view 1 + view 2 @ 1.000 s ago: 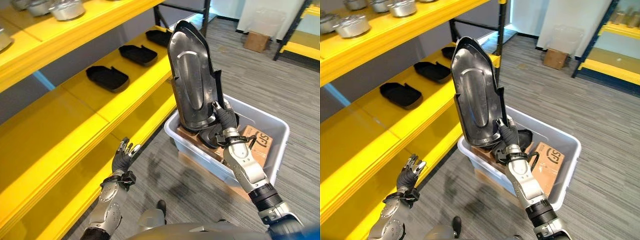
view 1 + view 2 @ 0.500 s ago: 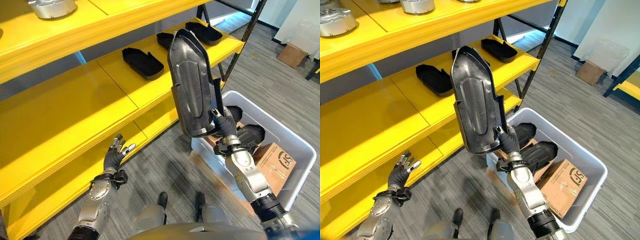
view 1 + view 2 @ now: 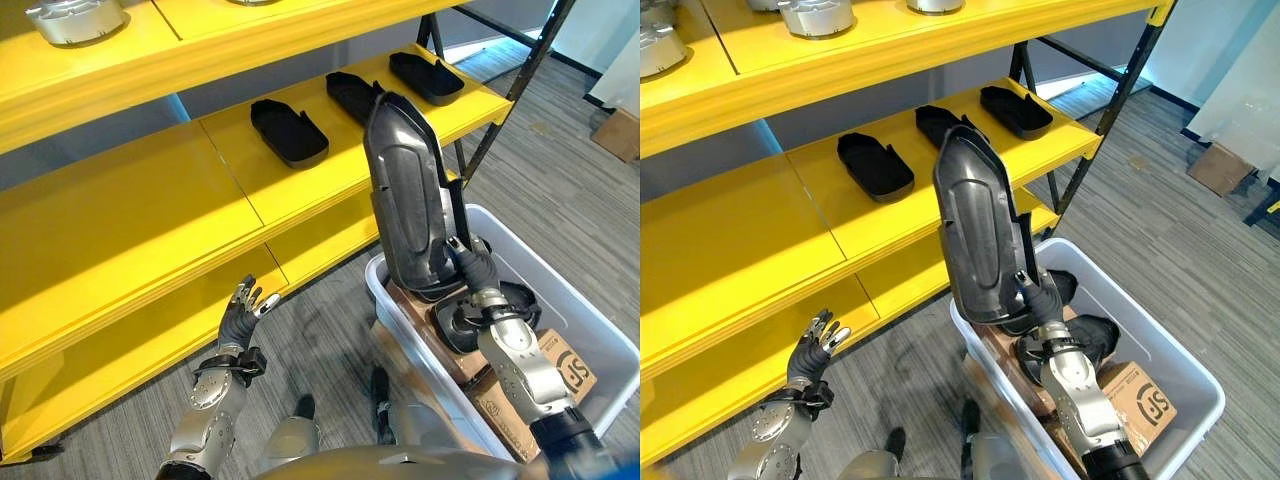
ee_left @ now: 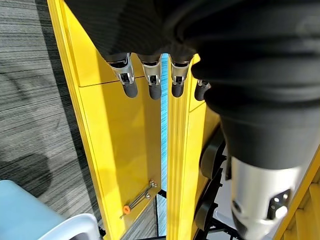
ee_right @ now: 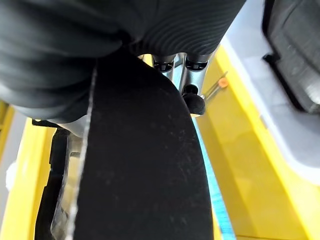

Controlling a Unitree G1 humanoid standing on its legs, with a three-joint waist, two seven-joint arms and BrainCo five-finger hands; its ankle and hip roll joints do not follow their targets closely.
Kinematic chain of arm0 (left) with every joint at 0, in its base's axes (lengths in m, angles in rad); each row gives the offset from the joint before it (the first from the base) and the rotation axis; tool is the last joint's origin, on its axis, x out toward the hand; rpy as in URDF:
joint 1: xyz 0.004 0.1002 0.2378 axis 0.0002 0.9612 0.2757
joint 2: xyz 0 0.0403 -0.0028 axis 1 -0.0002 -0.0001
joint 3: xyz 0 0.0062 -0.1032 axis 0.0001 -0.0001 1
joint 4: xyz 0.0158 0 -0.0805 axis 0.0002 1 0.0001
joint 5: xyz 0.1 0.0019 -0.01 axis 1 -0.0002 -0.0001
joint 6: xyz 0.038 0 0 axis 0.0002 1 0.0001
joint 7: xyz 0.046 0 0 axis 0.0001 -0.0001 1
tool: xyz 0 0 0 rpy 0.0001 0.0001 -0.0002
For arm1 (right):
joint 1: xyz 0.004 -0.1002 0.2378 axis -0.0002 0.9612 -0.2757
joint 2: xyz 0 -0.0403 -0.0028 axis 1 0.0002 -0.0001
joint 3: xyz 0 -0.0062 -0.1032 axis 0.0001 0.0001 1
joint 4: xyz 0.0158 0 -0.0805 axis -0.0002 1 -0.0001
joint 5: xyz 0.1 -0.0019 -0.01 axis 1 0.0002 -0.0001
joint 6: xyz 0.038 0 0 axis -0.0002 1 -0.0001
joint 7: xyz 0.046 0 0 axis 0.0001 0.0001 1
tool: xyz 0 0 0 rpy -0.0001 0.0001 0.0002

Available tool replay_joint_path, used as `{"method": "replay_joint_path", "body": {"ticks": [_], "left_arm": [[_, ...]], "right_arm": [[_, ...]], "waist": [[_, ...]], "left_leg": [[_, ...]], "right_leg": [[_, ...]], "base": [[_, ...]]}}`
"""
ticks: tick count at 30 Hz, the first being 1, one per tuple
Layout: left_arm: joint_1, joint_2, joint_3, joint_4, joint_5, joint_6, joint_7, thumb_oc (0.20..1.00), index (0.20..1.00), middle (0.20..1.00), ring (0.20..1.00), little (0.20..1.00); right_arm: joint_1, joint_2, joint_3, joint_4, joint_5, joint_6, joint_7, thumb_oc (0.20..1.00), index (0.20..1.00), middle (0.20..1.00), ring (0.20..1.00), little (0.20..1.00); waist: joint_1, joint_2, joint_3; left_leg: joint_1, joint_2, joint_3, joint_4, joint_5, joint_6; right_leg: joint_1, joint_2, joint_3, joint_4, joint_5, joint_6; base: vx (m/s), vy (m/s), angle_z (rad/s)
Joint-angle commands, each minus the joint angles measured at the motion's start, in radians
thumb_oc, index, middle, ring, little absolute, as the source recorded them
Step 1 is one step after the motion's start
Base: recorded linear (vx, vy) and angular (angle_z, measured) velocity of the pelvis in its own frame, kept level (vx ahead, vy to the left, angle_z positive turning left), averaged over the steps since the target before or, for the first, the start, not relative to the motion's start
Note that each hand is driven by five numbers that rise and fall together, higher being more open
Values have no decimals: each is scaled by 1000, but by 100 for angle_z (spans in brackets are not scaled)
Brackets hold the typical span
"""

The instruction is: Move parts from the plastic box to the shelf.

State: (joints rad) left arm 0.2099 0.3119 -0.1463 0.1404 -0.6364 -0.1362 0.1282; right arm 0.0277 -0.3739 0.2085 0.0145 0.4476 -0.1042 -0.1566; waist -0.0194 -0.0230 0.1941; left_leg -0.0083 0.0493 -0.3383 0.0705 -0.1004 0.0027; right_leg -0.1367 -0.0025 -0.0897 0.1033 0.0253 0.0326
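Note:
A long dark grey moulded part (image 3: 410,210) stands upright in the air over the far end of the pale plastic box (image 3: 560,285). My right hand (image 3: 473,268) is shut on its lower end; in the right wrist view the part (image 5: 145,165) hides most of the hand, with dark fingertips (image 5: 194,102) curled past its edge. The yellow shelf (image 3: 150,190) runs along the left, and its middle level carries three black parts (image 3: 288,132). My left hand (image 3: 240,320) hangs low beside the bottom shelf level, open, with straight fingers (image 4: 150,85).
Inside the box lie another black part (image 3: 500,305) and a brown carton (image 3: 540,375). Round metal parts (image 3: 815,15) sit on the top shelf level. A black shelf post (image 3: 510,90) rises at the shelf's far end. Grey floor spreads between shelf and box.
The whole view has shifted, so the camera moved. My right hand still holds the part upright, now a little lower and farther from the camera. The left hand stays open and low.

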Motion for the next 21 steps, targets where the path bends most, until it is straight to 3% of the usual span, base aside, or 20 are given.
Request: {"method": "replay_joint_path", "body": {"ticks": [1, 4, 10, 11, 13, 14, 16, 17, 19, 21], "left_arm": [[27, 49, 43, -77, 25, -43, -18, 1000, 1000, 1000, 1000, 1000], [31, 44, 43, -80, 20, -43, -18, 1000, 1000, 1000, 1000, 1000], [47, 17, 55, -80, 3, -47, -16, 1000, 1000, 1000, 1000, 1000], [57, 11, 61, -82, -7, -54, -18, 1000, 1000, 1000, 1000, 1000], [57, 11, 61, -82, -7, -54, -18, 1000, 1000, 1000, 1000, 1000], [42, 16, 54, -81, -16, -54, -14, 1000, 1000, 1000, 1000, 1000], [35, 18, 50, -81, -14, -51, -13, 1000, 1000, 1000, 1000, 1000], [36, 18, 49, -83, -13, -47, -14, 1000, 1000, 1000, 1000, 1000], [33, 24, 42, -84, -20, -42, -16, 1000, 1000, 1000, 1000, 1000], [10, 34, 21, -73, -9, -38, -13, 1000, 1000, 1000, 1000, 1000]], "right_arm": [[-13, 8, -25, -101, 12, -69, 25, 200, 200, 200, 200, 200], [13, 1, -45, -94, 15, -70, 28, 200, 200, 200, 200, 200], [10, -17, -33, -86, 20, -70, 43, 200, 200, 200, 200, 200], [3, -26, -16, -82, 20, -68, 53, 200, 200, 200, 200, 200], [2, -26, -15, -82, 20, -69, 53, 200, 200, 200, 200, 200], [-13, -40, -6, -83, 28, -69, 49, 200, 200, 200, 200, 200], [-25, -45, 2, -85, 25, -68, 47, 200, 200, 200, 200, 200], [-26, -44, 5, -82, 23, -66, 43, 200, 200, 200, 200, 200], [-19, -38, -2, -79, 22, -65, 27, 200, 200, 200, 200, 200], [-16, -30, -12, -70, 23, -67, 10, 200, 200, 200, 200, 200]], "waist": [[-8, -35, -81], [-11, -38, -86], [8, -40, -78], [25, -43, -56], [23, -43, -57], [42, -50, -14], [47, -60, 6], [50, -62, 9], [39, -60, -1], [30, -37, -6]], "left_leg": [[95, -71, 100, -10, -37, -1], [92, -51, 89, 10, -41, -18], [53, -50, 75, 110, -25, -42], [-11, -65, 77, 226, 39, -68], [-18, -67, 75, 234, 37, -67], [-111, -93, 83, 358, 108, -87], [-163, -90, 127, 406, 119, -70], [-173, -61, 157, 377, 110, -60], [-132, 62, 226, 150, 117, -64], [-153, 180, 256, -48, 251, -92]], "right_leg": [[34, -59, 20, 11, -46, 62], [44, -50, 0, 36, -79, 45], [79, -36, -18, 21, -101, 17], [98, -34, -19, 9, -106, 4], [96, -34, -21, 9, -106, 4], [107, -47, -39, 6, -107, -9], [107, -56, -55, 6, -107, -15], [108, -64, -69, 4, -112, -13], [121, -77, -102, -2, -130, -4], [130, -83, -126, 6, -150, 9]], "base": [[76, -127, 38], [78, -150, 23], [48, -119, 23], [9, -89, 15], [-53, -37, 33], [-124, -69, 52], [-85, -73, 70], [19, -23, 94], [82, 38, 79], [99, 165, 66]]}}
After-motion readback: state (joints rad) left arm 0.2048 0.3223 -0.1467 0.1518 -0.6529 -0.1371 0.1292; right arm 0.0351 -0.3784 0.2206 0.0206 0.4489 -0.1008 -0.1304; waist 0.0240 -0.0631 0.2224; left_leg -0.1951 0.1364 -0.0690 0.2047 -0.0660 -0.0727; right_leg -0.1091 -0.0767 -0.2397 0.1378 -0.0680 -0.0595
